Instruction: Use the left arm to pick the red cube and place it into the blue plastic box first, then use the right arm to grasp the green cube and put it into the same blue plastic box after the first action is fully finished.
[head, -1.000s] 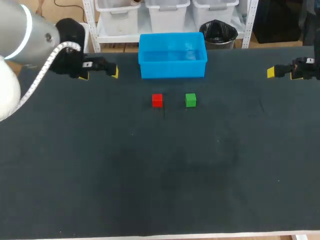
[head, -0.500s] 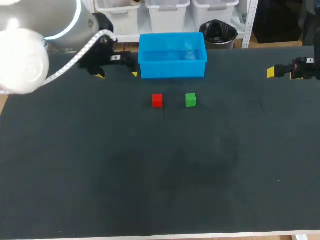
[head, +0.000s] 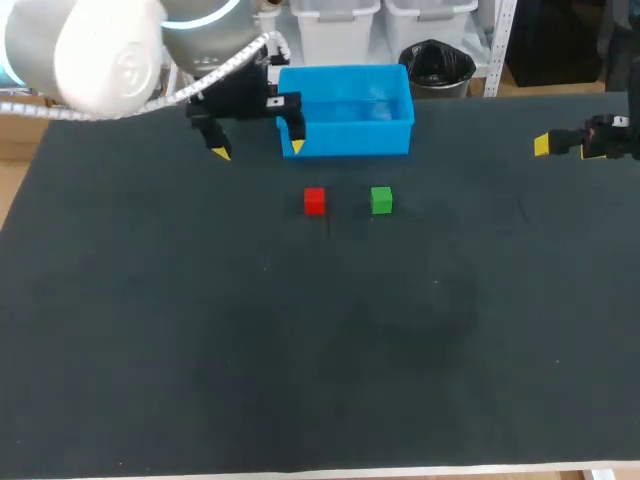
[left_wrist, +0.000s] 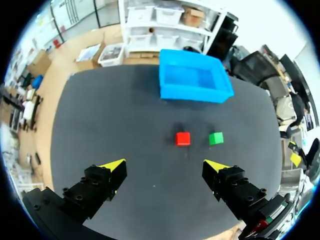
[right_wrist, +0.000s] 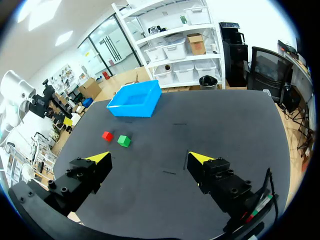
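Note:
A small red cube (head: 314, 201) lies on the dark table just in front of the blue plastic box (head: 345, 110), with a green cube (head: 381, 200) close to its right. My left gripper (head: 258, 150) hangs open above the table at the box's front left corner, back and left of the red cube. From the left wrist, the red cube (left_wrist: 182, 138) and green cube (left_wrist: 216, 138) lie ahead of the open left gripper (left_wrist: 166, 164), the blue box (left_wrist: 194, 82) beyond them. My right gripper (head: 543, 145) stands open at the far right, nothing in it. In the right wrist view the green cube (right_wrist: 123, 141) sits far ahead.
The dark table (head: 320, 340) stretches wide in front of the cubes. The blue box stands at the back edge, and nothing shows inside it. No other objects lie on the table.
My left arm has swung to the right along the back of the table, from the far left to the box's front left corner. The right arm and both cubes stayed put.

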